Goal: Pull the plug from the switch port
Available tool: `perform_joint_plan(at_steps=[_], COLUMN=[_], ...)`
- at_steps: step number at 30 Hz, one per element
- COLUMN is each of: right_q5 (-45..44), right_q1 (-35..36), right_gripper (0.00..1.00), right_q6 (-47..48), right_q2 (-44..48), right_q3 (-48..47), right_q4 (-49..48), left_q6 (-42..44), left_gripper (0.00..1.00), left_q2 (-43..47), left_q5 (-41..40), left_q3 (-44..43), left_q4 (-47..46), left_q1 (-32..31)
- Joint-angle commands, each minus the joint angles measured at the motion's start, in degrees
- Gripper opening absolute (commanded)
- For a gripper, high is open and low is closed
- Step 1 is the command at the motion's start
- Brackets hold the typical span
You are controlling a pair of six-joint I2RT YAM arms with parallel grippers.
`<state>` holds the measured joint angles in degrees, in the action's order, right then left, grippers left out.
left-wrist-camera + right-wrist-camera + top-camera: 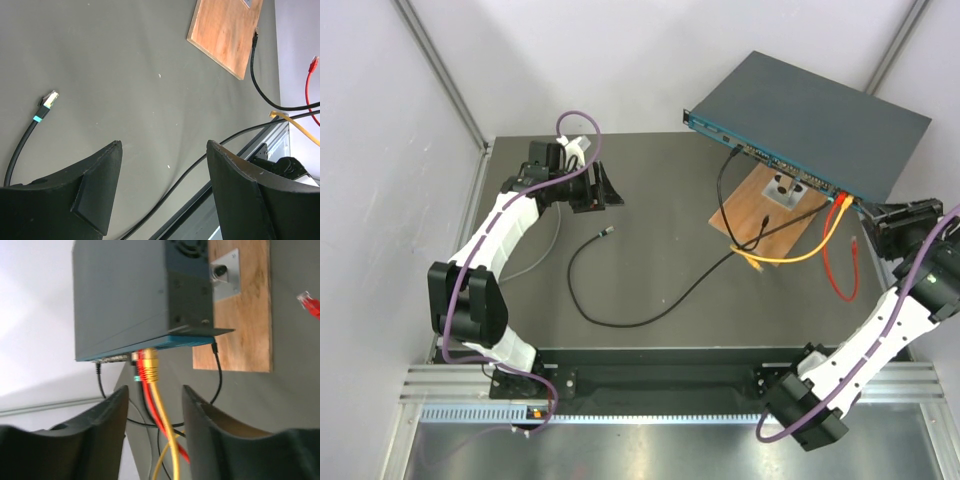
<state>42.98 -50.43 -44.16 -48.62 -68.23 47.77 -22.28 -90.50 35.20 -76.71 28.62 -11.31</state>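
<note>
my right gripper is partly open, holding nothing. the yellow plug sits dead ahead in line with the open jaws, in an end port of the switch, its long axis pointing back at me. left gripper, open wider, is well apart.

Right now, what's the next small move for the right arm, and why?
Probably ease the right claw forward until its open fingers flank the yellow cable plug, then close. The right wrist view shows that plug seated in the teal face of the flat dark grey-blue metal switch, roughly centred in the gap but beyond the fingertips. A red plug sits tight beside it.
</note>
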Motion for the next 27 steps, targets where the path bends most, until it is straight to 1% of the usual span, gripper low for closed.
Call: perform_joint_plan(at_steps=[1,3,5,6,8,10,14,19,23,27], right_q5=[0.1,0.7,1.1,1.1,1.4,1.8,3.4,2.8,0.9,0.0], right_q1=[-0.5,-0.5,-0.3,0.0,0.5,1.1,1.9,3.9,7.2,7.3], right_gripper=[0.48,0.49,0.47,0.44,0.41,0.42,0.46,0.46,0.43,0.41], right_q6=[1.1,1.1,-1.0,-2.8,-4.2,-4.9,-9.1,-10.2,-10.7,-11.2], right_q2=[-0.7,-0.7,0.0,0.3,0.3,-0.2,-0.4,-2.5,-3.5,-3.5], right_q3=[1.0,1.8,4.6,6.0,7.0,6.9,8.5,8.0,8.0,8.7], right_q4=[-1.5,-1.7,-5.7,-6.6,-9.6,-10.4,-17.4,-18.7,-19.6,-20.3], left_q6=[1.3,1.3,1.2,1.1,1.1,1.2,1.2,1.3,1.4,1.5], left_gripper=[0.73,0.73,0.73,0.73,0.73,0.73,0.73,0.73,0.73,0.73], left_q2=[0.2,0.1,0.0,0.0,-0.1,-0.2,-0.4,-0.6,-0.7,-0.7], left_q5=[1.8,1.7,1.8,2.0,2.1,2.0,2.1,2.1,2.0,2.0], left_q3=[-0.3,-0.4,-0.3,-0.3,-0.5,-0.5,-0.5,-0.7,-0.7,-0.7], left_q4=[-2.3,-2.3,-2.4,-2.4,-2.5,-2.3,-2.3,-2.4,-2.3,-2.3], left_q1=[0.1,0.1,0.1,0.1,0.1,0.1,0.1,0.4,0.6,0.7])
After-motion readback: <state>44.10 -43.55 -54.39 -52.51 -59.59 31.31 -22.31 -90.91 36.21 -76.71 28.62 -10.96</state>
